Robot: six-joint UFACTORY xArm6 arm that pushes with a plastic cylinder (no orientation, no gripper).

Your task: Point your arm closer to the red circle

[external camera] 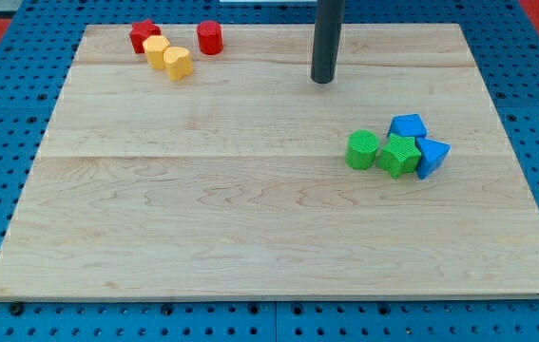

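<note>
Our rod runs out of the view's top edge, so only its lower stretch shows, and our tip (pixel 322 82) sits on the table (pixel 250 237) toward the view's upper middle. No pincer on this arm, just the bare rod, holding nothing. The red circle (pixel 210 37) stands near the view's top, well to the left of our tip, with open wood between them. Just left of it huddle a red block (pixel 143 35), its shape hard to make out and partly covered by two yellow blocks (pixel 157 49) (pixel 177 63). Over at the view's right, well below our tip, a green cylinder (pixel 362 150), a green star-like block (pixel 398 155) and two blue blocks (pixel 408 126) (pixel 432 156) crowd together, touching.
</note>
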